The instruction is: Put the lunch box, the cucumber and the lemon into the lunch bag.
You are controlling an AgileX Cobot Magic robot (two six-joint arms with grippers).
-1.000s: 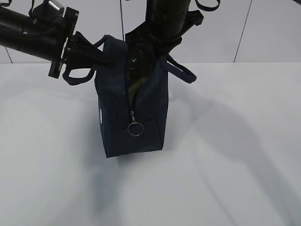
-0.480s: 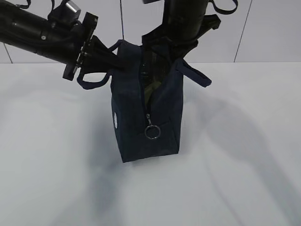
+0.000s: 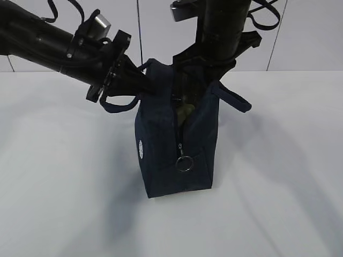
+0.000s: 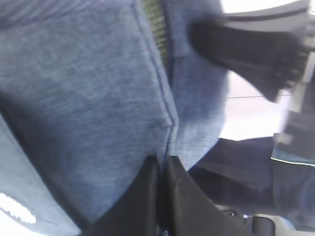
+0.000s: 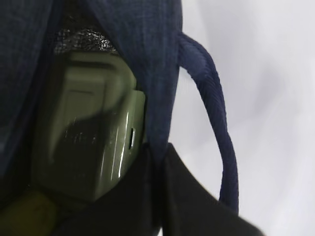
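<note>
The navy lunch bag (image 3: 166, 139) stands upright on the white table, its top zipper open. My left gripper (image 3: 140, 80) is shut on the bag's left rim; in the left wrist view the jaws (image 4: 161, 164) pinch a fold of blue fabric (image 4: 88, 98). My right gripper (image 3: 206, 80) is shut on the right rim, and its jaws (image 5: 160, 155) clamp the bag wall (image 5: 147, 59) beside a loop handle (image 5: 216, 113). The lunch box (image 5: 83, 128) sits inside the bag with its sage-green lid showing, a sliver of the lunch box (image 3: 186, 111) visible through the opening. The cucumber is hidden and the yellow lemon shows in part inside the bag.
The metal ring pull (image 3: 184, 163) hangs down the bag's front end, and a white round logo (image 3: 140, 148) is on its left side. White table (image 3: 278, 203) lies all around. The right arm (image 4: 246, 54) crosses the left wrist view.
The bag and both grippers holding it have shifted to the right and a little lower in the exterior view. Both grips stay the same.
</note>
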